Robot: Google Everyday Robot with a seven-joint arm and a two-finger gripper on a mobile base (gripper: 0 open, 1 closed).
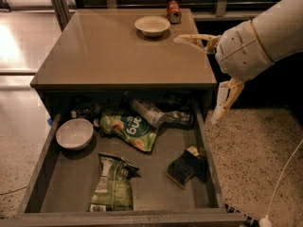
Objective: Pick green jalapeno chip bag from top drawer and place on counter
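The green jalapeno chip bag (112,183) lies crumpled in the front middle of the open top drawer (118,216), white-and-black strip on its left side. The tan counter (109,51) is above the drawer. My gripper (195,81) hangs at the counter's right edge, above the drawer's right side and well apart from the bag. It is open and empty. One finger (194,39) reaches left over the counter and the other (225,100) points down beside it.
A brighter green bag (128,129), a white bowl (74,134), a lying can (150,112) and a dark sponge-like item (187,167) are in the drawer. A white bowl (152,26) and a red can (173,12) stand on the counter's far side. A white cable (284,174) runs across the floor at right.
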